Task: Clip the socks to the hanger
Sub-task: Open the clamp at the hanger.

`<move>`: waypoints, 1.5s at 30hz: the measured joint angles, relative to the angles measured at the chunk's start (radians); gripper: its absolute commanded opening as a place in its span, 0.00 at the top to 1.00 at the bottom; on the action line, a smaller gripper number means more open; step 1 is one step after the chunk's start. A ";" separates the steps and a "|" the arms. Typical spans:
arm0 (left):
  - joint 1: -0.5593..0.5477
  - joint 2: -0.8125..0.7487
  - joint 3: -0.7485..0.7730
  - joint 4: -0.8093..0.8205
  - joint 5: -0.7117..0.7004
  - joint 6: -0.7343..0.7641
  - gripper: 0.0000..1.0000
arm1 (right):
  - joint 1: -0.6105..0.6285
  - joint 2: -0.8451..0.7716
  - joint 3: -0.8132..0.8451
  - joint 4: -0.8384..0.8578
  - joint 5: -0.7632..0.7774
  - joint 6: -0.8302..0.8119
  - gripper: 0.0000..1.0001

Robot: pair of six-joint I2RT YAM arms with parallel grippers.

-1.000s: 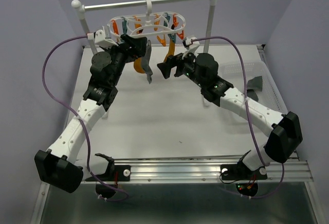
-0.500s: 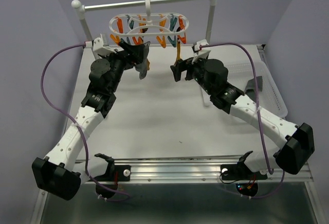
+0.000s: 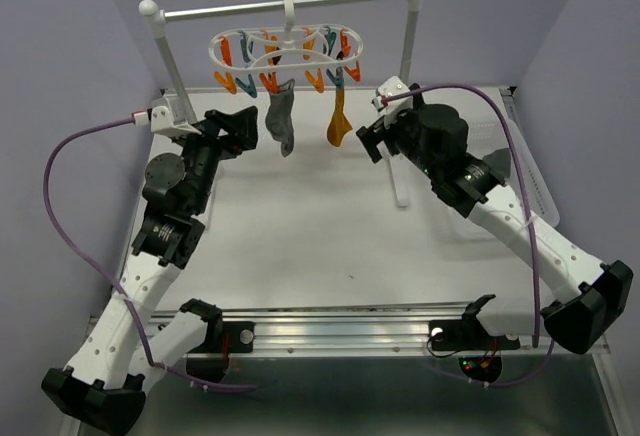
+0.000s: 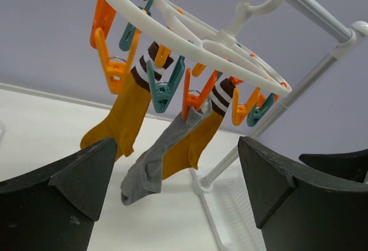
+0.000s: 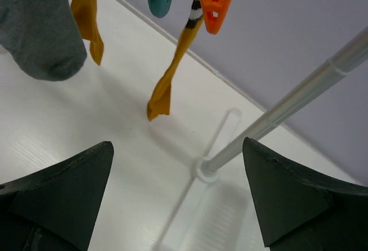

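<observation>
The white oval hanger [image 3: 285,44] hangs by its hook from the rail, with orange and teal clips under it. A dark grey sock [image 3: 283,121] and a mustard sock [image 3: 337,122] hang clipped from it. In the left wrist view the hanger [image 4: 230,46] carries two mustard socks with dark cuff stripes [image 4: 123,113] [image 4: 198,136] and the grey sock [image 4: 152,164]. My left gripper [image 3: 243,124] is open and empty, left of the grey sock. My right gripper [image 3: 373,142] is open and empty, right of the mustard sock [image 5: 171,75]. Another dark grey sock [image 3: 497,163] lies in the basket.
The metal rail on white posts [image 3: 405,56] stands at the back; its right post's foot [image 5: 208,170] lies just ahead of my right gripper. The clear plastic basket [image 3: 525,171] sits at the right edge of the table. Purple cables loop from both wrists.
Both arms have drawn back from the hanger. My left gripper has let go of the grey sock, which now hangs clipped. The hanger has swung back level.
</observation>
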 measured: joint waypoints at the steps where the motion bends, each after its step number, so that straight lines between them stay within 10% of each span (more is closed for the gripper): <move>1: 0.001 -0.017 -0.005 -0.002 -0.002 0.010 0.01 | -0.010 -0.006 0.019 -0.021 -0.014 -0.060 0.00; 10: 0.005 -0.083 -0.058 0.018 0.185 0.124 0.01 | -0.070 0.109 0.431 -0.142 -0.117 -0.427 0.00; 22: -0.078 0.285 0.001 0.128 0.557 0.124 0.01 | -0.128 0.414 0.708 -0.183 -0.053 -0.478 0.00; 45: -0.185 0.428 0.147 0.133 0.238 0.147 0.01 | -0.133 0.320 0.553 -0.169 -0.188 -0.513 0.00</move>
